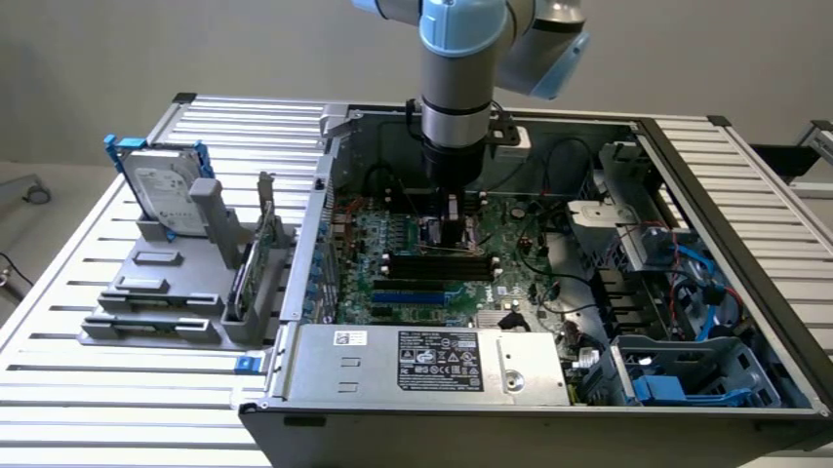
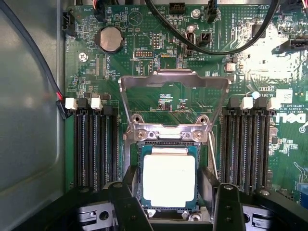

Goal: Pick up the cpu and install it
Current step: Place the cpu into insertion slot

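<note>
Inside the open computer case (image 1: 302,278) on the table (image 1: 92,409), the tool (image 2: 168,192) hangs low over the motherboard (image 2: 240,57), its fingers (image 2: 129,207) spread either side of the cpu (image 2: 168,180), which lies flat in its socket beside the raised metal plate (image 2: 173,82).

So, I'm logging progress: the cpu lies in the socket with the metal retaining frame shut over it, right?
No: the cpu lies in the socket, but the metal retaining frame is swung open, clear of it; the wrist view shows this.
</note>
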`<act>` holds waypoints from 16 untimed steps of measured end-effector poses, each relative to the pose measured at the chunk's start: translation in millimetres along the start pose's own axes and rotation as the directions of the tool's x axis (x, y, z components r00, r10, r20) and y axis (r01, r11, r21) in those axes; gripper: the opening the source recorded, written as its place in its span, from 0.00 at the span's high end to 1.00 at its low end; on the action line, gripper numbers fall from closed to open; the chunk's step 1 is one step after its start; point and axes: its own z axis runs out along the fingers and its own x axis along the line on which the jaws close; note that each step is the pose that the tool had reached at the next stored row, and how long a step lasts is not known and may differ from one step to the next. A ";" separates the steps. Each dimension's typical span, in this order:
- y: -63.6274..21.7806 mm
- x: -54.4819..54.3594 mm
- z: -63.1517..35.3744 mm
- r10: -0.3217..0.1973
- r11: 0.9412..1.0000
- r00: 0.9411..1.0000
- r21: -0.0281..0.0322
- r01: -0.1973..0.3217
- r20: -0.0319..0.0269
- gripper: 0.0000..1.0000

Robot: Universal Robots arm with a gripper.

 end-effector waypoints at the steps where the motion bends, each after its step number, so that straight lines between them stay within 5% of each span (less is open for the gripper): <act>1: 0.1 0.0 -1.3 0.000 1.000 1.000 0.000 0.000 0.000 0.38; 9: -0.4 0.5 -15.2 0.000 1.000 1.000 0.000 0.000 0.000 0.38; 16: -5.0 0.8 -24.1 0.000 1.000 1.000 0.001 0.000 -0.001 0.64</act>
